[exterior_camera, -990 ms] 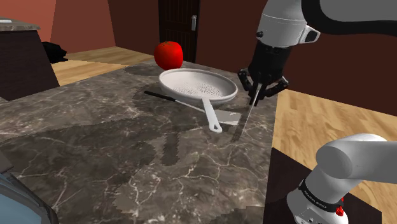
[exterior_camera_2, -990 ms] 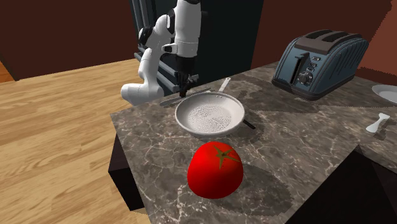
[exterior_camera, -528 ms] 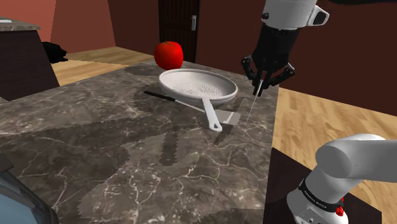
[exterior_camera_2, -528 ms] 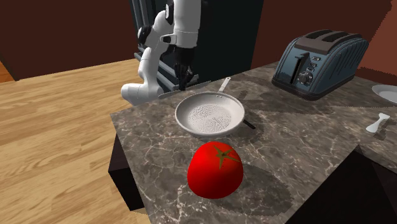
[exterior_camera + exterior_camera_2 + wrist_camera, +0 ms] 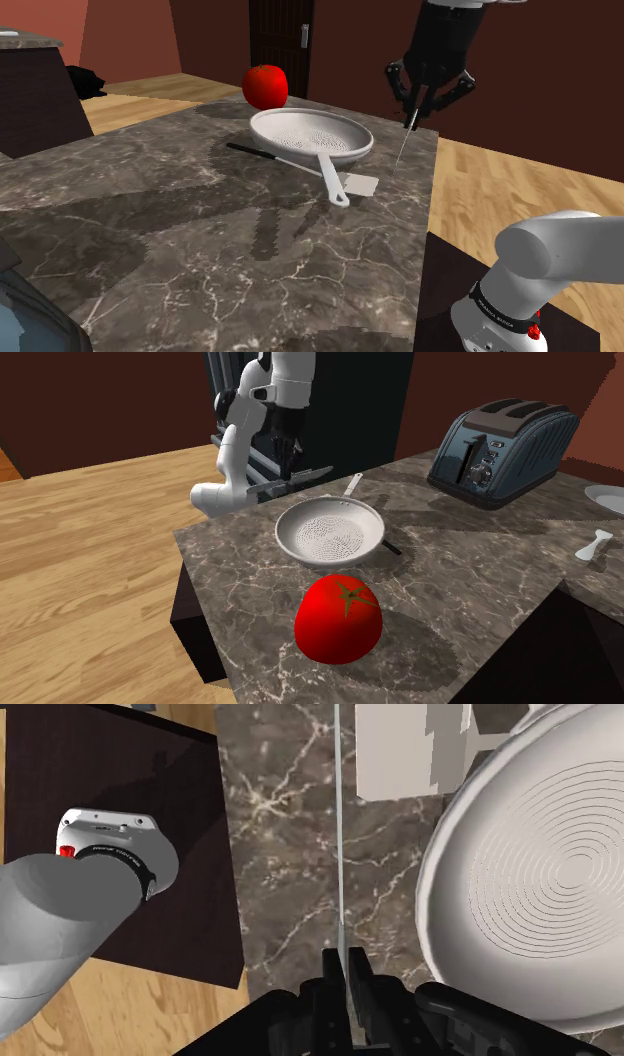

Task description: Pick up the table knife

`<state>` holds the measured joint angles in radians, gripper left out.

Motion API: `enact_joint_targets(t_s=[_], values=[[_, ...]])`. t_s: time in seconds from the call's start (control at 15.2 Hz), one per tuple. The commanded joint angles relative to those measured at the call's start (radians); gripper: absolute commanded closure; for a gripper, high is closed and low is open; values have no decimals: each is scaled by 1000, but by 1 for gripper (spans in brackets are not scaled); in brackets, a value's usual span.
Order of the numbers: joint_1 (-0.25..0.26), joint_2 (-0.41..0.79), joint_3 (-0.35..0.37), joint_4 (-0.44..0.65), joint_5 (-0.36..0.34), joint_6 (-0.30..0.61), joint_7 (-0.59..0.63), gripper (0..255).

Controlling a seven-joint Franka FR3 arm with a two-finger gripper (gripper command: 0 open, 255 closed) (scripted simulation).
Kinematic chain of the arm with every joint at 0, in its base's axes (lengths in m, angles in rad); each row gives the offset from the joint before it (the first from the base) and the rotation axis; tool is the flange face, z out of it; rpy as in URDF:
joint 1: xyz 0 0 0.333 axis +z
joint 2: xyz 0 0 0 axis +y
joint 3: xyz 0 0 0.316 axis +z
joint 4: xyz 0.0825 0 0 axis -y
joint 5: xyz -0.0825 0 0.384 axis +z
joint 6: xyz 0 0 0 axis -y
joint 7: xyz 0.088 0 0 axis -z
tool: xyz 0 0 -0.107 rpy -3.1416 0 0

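Observation:
The table knife (image 5: 403,150) is a thin grey blade hanging in the air above the right side of the marble counter (image 5: 180,230), tip down. My gripper (image 5: 415,108) is shut on its handle end, well above the counter. In the second exterior view the knife (image 5: 312,474) lies nearly level under the gripper (image 5: 288,470), just off the counter's far edge. In the wrist view the blade (image 5: 338,824) runs straight out from between my fingers (image 5: 340,966).
A white perforated pan (image 5: 310,135) sits beside the knife, its handle toward the stand. A black-handled spatula (image 5: 250,151) lies under it, with its pale head (image 5: 362,185) by the pan handle. Behind stands a red tomato (image 5: 265,86). A toaster (image 5: 500,447) occupies the counter's end.
The gripper has risen steadily with the knife in it; the blade that touched the counter a second ago now hangs free above it. Pan, spatula and tomato have not moved.

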<state>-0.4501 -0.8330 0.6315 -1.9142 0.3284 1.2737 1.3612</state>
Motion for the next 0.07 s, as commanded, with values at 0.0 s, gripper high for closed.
enact_joint_targets(t_s=[0.0], values=[[-2,5,-1,11,-2,-7,0,255]])
